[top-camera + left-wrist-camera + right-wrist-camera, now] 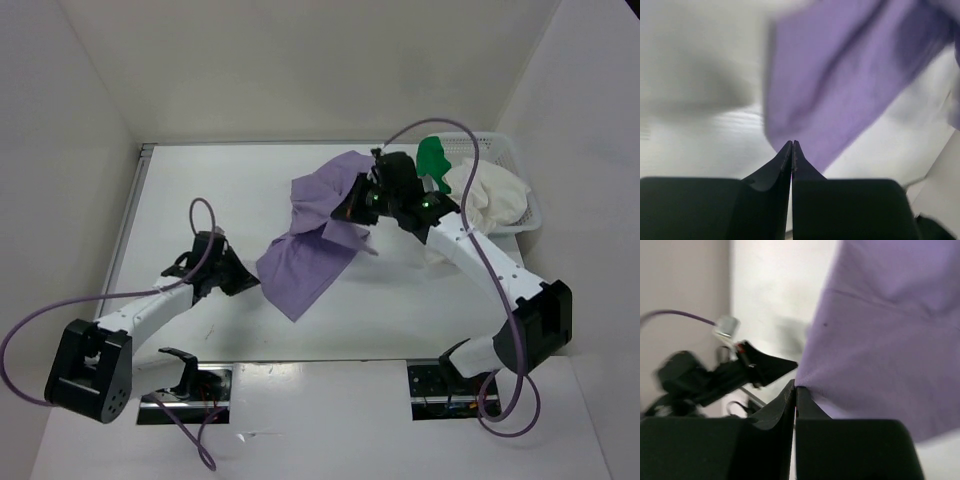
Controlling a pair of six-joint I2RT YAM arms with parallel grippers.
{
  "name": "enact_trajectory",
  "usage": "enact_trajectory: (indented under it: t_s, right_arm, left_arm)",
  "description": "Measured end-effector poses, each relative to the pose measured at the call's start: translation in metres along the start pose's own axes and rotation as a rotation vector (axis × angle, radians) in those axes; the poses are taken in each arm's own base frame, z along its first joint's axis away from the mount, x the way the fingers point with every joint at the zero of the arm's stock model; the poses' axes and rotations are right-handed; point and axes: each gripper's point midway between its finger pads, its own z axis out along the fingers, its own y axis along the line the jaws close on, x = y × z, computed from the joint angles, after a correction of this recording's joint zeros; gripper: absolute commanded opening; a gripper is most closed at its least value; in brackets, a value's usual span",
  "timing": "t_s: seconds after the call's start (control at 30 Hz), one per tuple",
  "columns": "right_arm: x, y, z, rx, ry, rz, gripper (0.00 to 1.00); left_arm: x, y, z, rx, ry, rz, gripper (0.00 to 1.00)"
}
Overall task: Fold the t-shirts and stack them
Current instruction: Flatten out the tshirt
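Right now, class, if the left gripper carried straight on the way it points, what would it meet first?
The lavender t-shirt: its edge lies right at the shut tips of the left gripper. Depth is unclear in the wrist view, so the two may already be touching.

Green t-shirt [432, 155] mostly hidden behind right arm [480, 262], lavender t-shirt [840, 85] blurred

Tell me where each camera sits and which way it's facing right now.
Top external: above and behind, looking down at the table; left arm and right arm show.
Left wrist: on the left arm, looking along its shut left gripper at the lavender shirt.
Right wrist: on the right arm, looking past its shut right gripper at the same shirt.
Shared: all three show the lavender shirt.
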Motion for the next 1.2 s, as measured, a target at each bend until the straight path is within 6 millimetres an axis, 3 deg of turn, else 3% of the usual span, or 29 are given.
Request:
enact_trajectory:
  t_s: [0.1,0.2,0.27,0.3,0.37,0.4,0.43,0.5,0.57,0.63,0.8,0.93,0.97,1.03,1.1,1.2]
  right_arm:
    - [-0.038,0.048,-0.018,-0.091,-0.076,-0.033,0.01]
    - [-0.087,0.088,-0.021,-0.158,-0.157,-0.072,0.01]
    - [-0.125,0.104,-0.010,-0.187,-0.199,-0.084,0.01]
    - [-0.146,0.107,-0.001,-0.193,-0.224,-0.086,0.01]
    - [-0.191,0.100,0.027,-0.176,-0.279,-0.081,0.01]
    - [-0.205,0.095,0.039,-0.164,-0.289,-0.076,0.01]
    - [-0.217,0.089,0.052,-0.151,-0.289,-0.069,0.01]
    - [-0.235,0.072,0.073,-0.116,-0.295,-0.063,0.01]
    - [-0.230,0.055,0.083,-0.062,-0.266,-0.052,0.01]
    - [-0.220,0.053,0.080,-0.044,-0.243,-0.055,0.01]
    - [-0.187,0.061,0.032,-0.042,-0.228,-0.075,0.01]
    - [-0.172,0.071,-0.029,-0.064,-0.275,-0.088,0.01]
    - [-0.173,0.077,-0.043,-0.077,-0.297,-0.095,0.01]
    - [-0.174,0.087,-0.065,-0.103,-0.339,-0.109,0.01]
    - [-0.173,0.088,-0.078,-0.114,-0.364,-0.114,0.01]
    - [-0.169,0.081,-0.083,-0.105,-0.365,-0.107,0.01]
  left_arm:
    - [-0.027,0.017,-0.009,-0.027,-0.071,-0.037,0.06]
    - [-0.031,0.024,-0.014,-0.039,-0.078,-0.026,0.15]
    - [-0.028,0.023,-0.016,-0.032,-0.062,-0.017,0.19]
    - [-0.026,0.022,-0.016,-0.028,-0.053,-0.016,0.32]
    - [-0.022,0.021,-0.016,-0.019,-0.039,-0.002,0.48]
    - [-0.021,0.019,-0.016,-0.014,-0.033,0.008,0.56]
    - [-0.019,0.018,-0.016,-0.007,-0.026,0.017,0.70]
    - [-0.014,0.013,-0.014,0.012,-0.007,0.033,0.79]
    - [-0.010,0.009,-0.008,0.027,0.011,0.040,0.83]
    - [-0.005,0.007,0.001,0.031,0.034,0.039,0.83]
    - [0.006,0.001,0.022,0.035,0.086,0.045,0.83]
    - [0.008,-0.024,0.044,0.059,0.113,0.083,0.60]
    - [0.011,-0.031,0.050,0.066,0.122,0.099,0.43]
    - [0.019,-0.034,0.057,0.064,0.129,0.113,0.25]
    - [0.026,-0.028,0.056,0.042,0.135,0.117,0.11]
    - [0.014,-0.027,0.041,0.016,0.095,0.117,0.02]
